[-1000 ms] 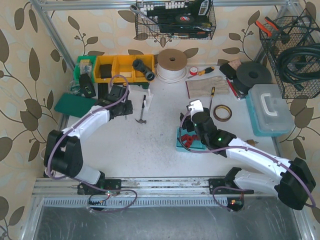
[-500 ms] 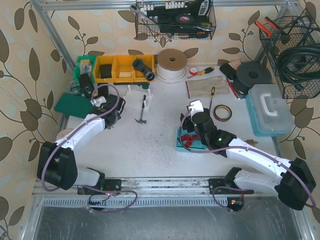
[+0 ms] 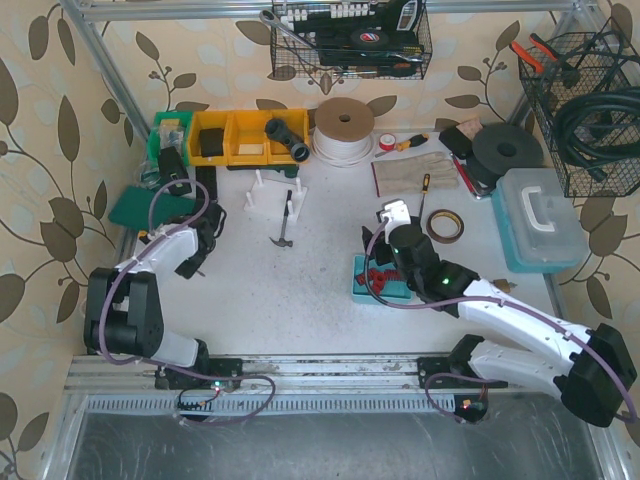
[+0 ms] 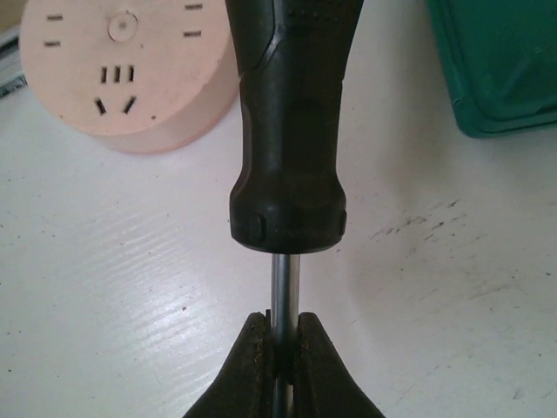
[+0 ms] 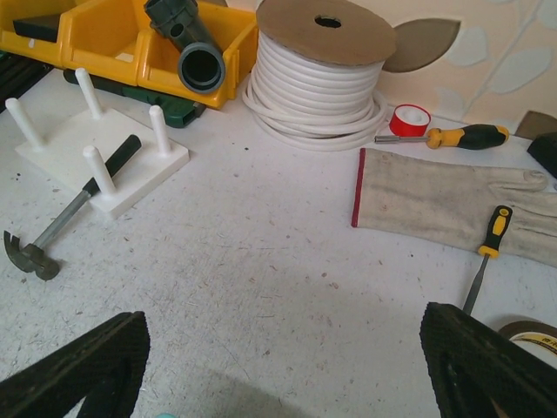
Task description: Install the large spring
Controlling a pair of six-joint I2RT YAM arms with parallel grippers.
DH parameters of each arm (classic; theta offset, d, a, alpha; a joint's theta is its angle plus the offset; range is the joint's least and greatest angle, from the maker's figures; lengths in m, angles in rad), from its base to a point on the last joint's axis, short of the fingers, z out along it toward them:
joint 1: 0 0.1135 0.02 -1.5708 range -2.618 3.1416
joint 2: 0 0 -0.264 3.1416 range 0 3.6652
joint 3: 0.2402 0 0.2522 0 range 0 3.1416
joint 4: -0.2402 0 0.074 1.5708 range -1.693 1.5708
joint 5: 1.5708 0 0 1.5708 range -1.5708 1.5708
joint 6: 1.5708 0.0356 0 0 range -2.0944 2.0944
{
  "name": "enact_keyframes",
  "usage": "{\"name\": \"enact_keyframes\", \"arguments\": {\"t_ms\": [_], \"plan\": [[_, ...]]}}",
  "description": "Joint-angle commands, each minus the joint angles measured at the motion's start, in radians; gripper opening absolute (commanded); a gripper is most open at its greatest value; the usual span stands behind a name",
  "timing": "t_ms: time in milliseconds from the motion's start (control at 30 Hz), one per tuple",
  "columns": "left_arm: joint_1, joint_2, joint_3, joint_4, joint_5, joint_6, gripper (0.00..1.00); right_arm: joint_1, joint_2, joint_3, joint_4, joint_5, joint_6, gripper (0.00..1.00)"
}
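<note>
**Left jaws clamped on a screwdriver, right jaws spread over open table**

I'm looking at a scuffed white table (image 3: 300, 300), boxed in by leaf-patterned wallpaper (image 3: 50, 180) and an aluminium frame, with a slotted rail (image 3: 320, 366) along the near edge.

Now the containers. Far left, a row of yellow bins (image 3: 235, 135): the right compartment holds a black pipe fitting (image 5: 193, 48), the left one something dark I can't name. A wire basket (image 3: 350, 45) on the far wall is packed with tools. A second wire basket (image 3: 590, 150) on the right wall carries a black coiled hose (image 3: 600, 115). A closed teal case (image 3: 540, 225) sits by the right edge. Near centre, a teal tray (image 3: 362, 288) holds small red parts (image 3: 378, 272).

The left gripper (image 4: 280, 335) is pinched tight on the metal shaft of a black-handled screwdriver (image 4: 291, 131), close to the left edge. A round peach disc (image 4: 130, 78) lies near it, and a green mat (image 4: 496, 61) sits just to the other side.

The right gripper (image 5: 283, 313) hangs above the teal tray, fingers spread wide with nothing between them. It faces a white peg stand (image 5: 165, 152), with a hammer (image 5: 74, 209) lying against it, and a cable spool (image 5: 318, 78) further back.

The bare stretch runs down the middle between the arms, toward the near rail.

The large spring: I can't pick it out in any view.
</note>
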Motion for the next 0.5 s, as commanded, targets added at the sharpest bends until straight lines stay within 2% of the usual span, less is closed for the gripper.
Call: {"name": "enact_keyframes", "arguments": {"t_ms": [0, 467], "plan": [[0.035, 0.026, -0.001, 0.059, 0.062, 0.045, 0.00, 0.006, 0.010, -0.013, 0.010, 0.001, 0.004, 0.84], [0.149, 0.164, -0.016, 0.120, 0.182, 0.036, 0.00, 0.007, 0.009, -0.014, 0.012, 0.003, 0.000, 0.84]]}}
